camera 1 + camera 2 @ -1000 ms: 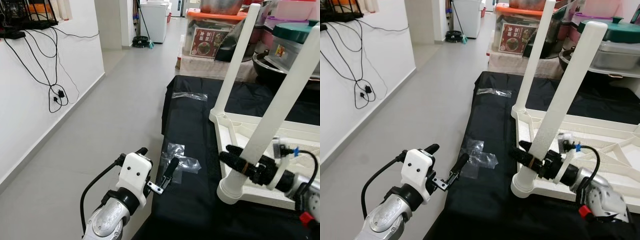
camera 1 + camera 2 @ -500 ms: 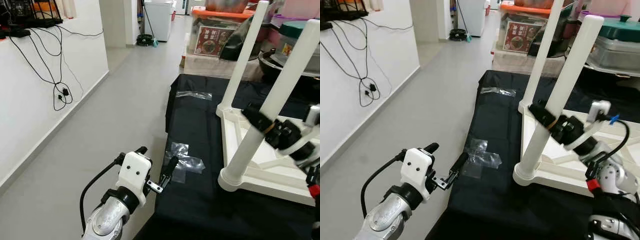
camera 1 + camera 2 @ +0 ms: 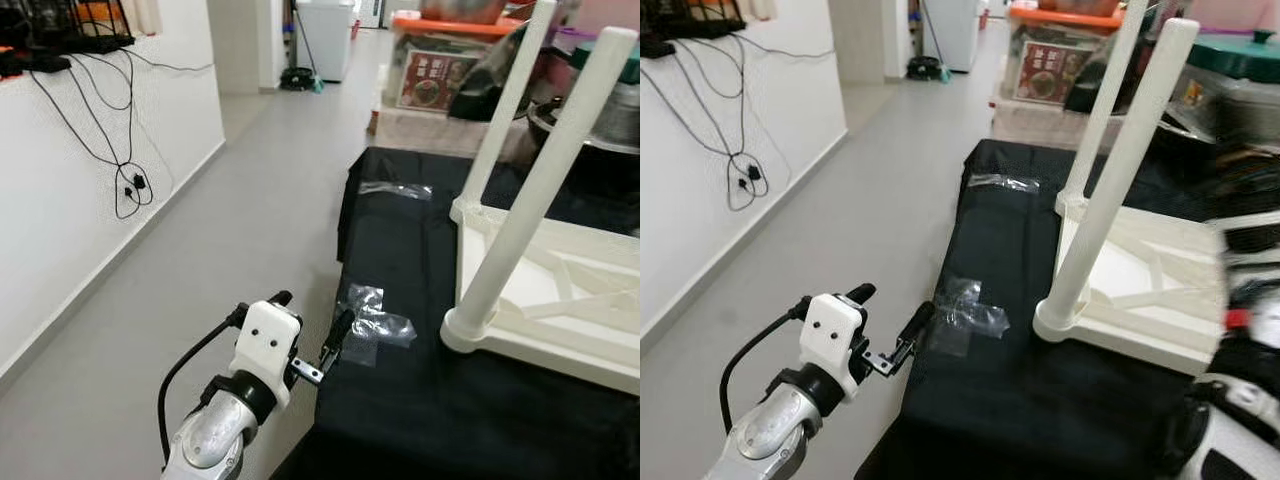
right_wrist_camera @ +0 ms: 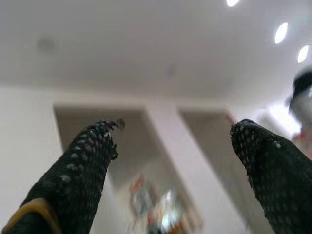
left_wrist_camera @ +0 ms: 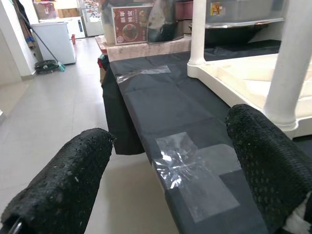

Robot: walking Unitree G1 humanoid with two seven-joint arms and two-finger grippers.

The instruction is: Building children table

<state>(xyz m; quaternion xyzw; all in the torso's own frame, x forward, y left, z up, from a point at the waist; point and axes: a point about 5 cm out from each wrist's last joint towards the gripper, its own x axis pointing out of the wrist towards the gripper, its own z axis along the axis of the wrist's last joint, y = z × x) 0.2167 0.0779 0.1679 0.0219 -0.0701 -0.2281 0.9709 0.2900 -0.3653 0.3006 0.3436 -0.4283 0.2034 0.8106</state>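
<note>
A white children's table (image 3: 560, 300) lies upside down on a black cloth (image 3: 400, 260). Its near leg (image 3: 535, 190) and far leg (image 3: 505, 105) stand straight up. My left gripper (image 3: 313, 308) hovers open at the cloth's near left edge, well short of the near leg's base (image 5: 285, 105). Its two black fingers (image 5: 58, 185) are spread wide with nothing between them. My right gripper (image 4: 175, 126) is open and empty, pointing up at the ceiling. My right arm (image 3: 1250, 300) is a blur at the right edge, beside the table.
Two patches of clear tape lie on the cloth, one near my left gripper (image 3: 375, 325) and one farther back (image 3: 395, 190). Storage boxes and pots (image 3: 440, 70) crowd the far end. Open grey floor (image 3: 230, 200) runs left, by a wall with hanging cables (image 3: 125, 185).
My right gripper slid up the near leg, came off it and swung upward toward the ceiling. The left arm stayed put. The camera shifted slightly.
</note>
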